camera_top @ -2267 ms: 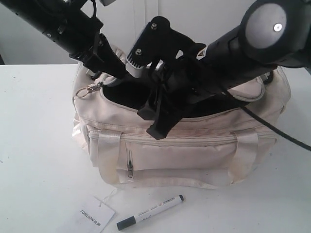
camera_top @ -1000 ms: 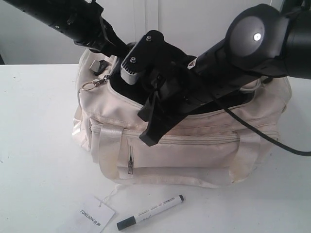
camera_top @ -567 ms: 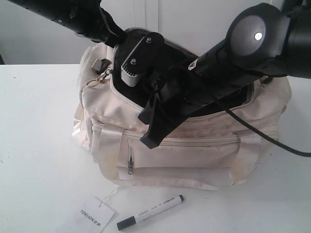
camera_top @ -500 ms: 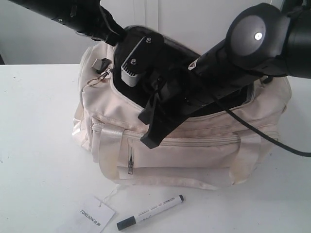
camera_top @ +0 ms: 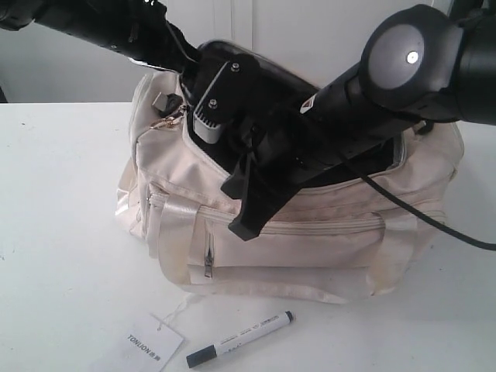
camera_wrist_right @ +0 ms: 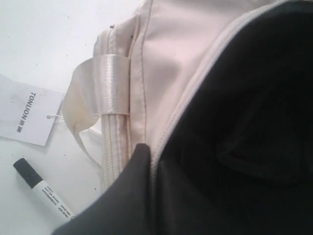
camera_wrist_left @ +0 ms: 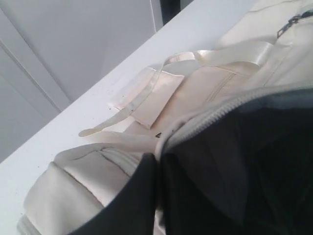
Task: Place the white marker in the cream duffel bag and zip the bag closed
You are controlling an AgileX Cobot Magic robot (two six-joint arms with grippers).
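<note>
Item one, the cream duffel bag (camera_top: 310, 240): we record it on the white table (camera_top: 54, 232), main zipper undone, dark lining exposed, front pocket zip (camera_top: 208, 260) closed. Item two, the white marker (camera_top: 240, 339): outside the bag, flat on the table just in front of it, dark cap toward the paper tag (camera_top: 151, 341) beside it, touching neither bag nor gripper. Item three, the left gripper (camera_top: 180, 66): at the bag's raised rear-left rim near the metal clasp (camera_top: 167, 122); in the wrist view we see the zipper edge running in against its dark finger (camera_wrist_left: 132, 196), pinched. Item four, the right gripper (camera_top: 246, 221): jaws nearly together, nipped onto the front rim, its finger (camera_wrist_right: 129, 196) lying against the cream outer fabric.
</note>
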